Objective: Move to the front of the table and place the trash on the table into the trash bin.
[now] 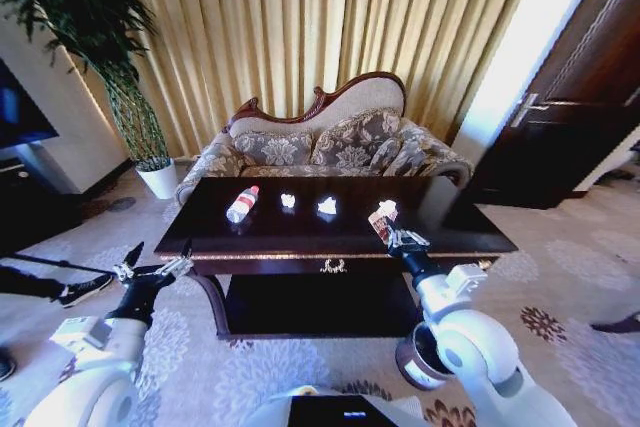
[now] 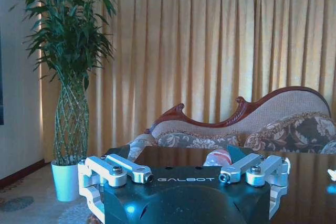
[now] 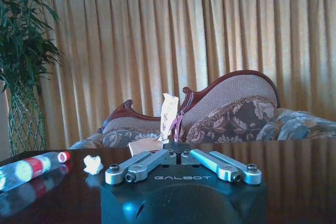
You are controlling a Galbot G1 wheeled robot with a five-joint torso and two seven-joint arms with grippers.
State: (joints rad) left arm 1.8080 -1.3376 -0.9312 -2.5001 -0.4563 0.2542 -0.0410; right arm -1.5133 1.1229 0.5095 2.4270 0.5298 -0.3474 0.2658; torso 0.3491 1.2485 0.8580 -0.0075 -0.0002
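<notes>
Right gripper pinched on small crumpled wrapper over dark glossy table; dark round bin below-behind it. Grip probably shallow: wrapper may slip. Left gripper spread, idle.

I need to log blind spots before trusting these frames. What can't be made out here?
- Trash bin: head view, partly hidden by the right arm.
- Wrapper in the right gripper: print too small, lower part hidden by the fingers.
- Bottle: left wrist view, mostly behind the left gripper.
</notes>
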